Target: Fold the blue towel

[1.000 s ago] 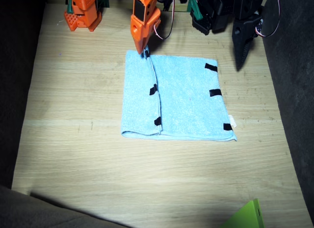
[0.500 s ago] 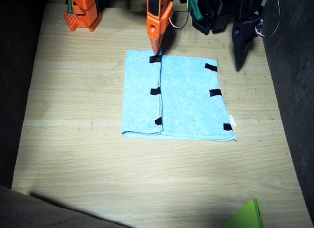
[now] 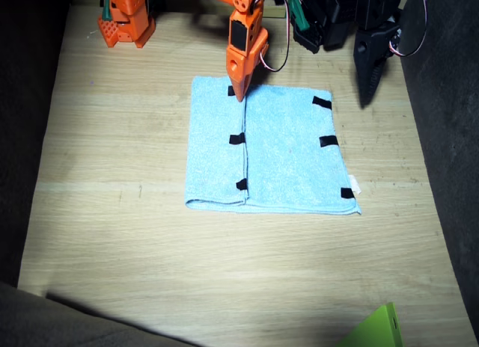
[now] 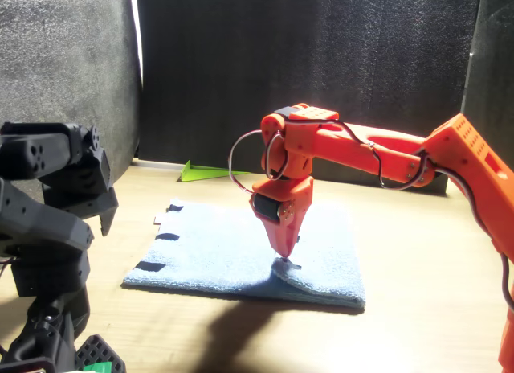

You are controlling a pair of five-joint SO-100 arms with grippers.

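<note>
1. Blue towel is lying flat in the middle of the wooden table, already doubled over once: its left part is sitting on top as a flap, and the flap's free edge is running down the cloth with black tape strips spaced along it. A second row of strips is lining the right edge.

2. A small white tag is sticking out at the near right corner; no writing on it is readable, and no brand or label is showing anywhere else.

3. A green object is poking in at the near edge of the table, well apart from the cloth.

4. Farther back, the right gripper is pointing straight down with its tip on the far end of the flap's edge. In the front view the right gripper is looking narrow and pinched, and the cloth is puckering slightly at its tip, so it is probably gripping or pinning that corner for another fold. I cannot tell whether the jaws are actually holding fabric.

5. Farthest back, the left gripper is hanging clear of the towel, seemingly resting; its jaw state cannot be told.
</note>
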